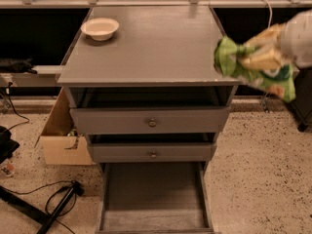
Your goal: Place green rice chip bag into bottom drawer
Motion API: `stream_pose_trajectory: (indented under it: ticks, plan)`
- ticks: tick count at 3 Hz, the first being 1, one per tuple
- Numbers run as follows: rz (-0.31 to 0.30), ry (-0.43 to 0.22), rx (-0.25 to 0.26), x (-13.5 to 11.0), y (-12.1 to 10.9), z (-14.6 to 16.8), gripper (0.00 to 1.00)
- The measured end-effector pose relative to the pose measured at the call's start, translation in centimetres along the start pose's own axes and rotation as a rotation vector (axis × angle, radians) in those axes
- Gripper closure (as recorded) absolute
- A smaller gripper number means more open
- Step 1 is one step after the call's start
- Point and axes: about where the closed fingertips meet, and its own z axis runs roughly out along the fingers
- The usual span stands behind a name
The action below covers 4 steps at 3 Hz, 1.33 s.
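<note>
The green rice chip bag [253, 69] hangs in the air at the right, just off the front right corner of the grey cabinet top [151, 48]. My gripper [261, 57] is shut on the bag, its cream fingers pressed into the crinkled green pouch. The bottom drawer [153, 199] is pulled out at the foot of the cabinet, a shallow grey tray with nothing in it. The bag is well above and to the right of that drawer.
A cream bowl [100, 28] stands on the cabinet top at the back left. Two knobbed drawers [152, 122] sit slightly open above the bottom one. A cardboard box [61, 135] and black cables [58, 204] lie on the floor at the left.
</note>
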Motion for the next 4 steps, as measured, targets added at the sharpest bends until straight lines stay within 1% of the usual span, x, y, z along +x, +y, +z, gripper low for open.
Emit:
stream_pose_trajectory:
  ticks: [1, 2, 3, 4]
  plan:
    - [0.109, 0.008, -0.097, 9.2, 6.1, 5.9, 1.0]
    - [0.253, -0.017, -0.153, 16.5, 12.0, 10.8, 1.0]
    - [0.36, -0.063, -0.132, 21.6, 14.3, 13.8, 1.0]
    - [0.361, -0.064, -0.134, 21.7, 14.4, 13.9, 1.0]
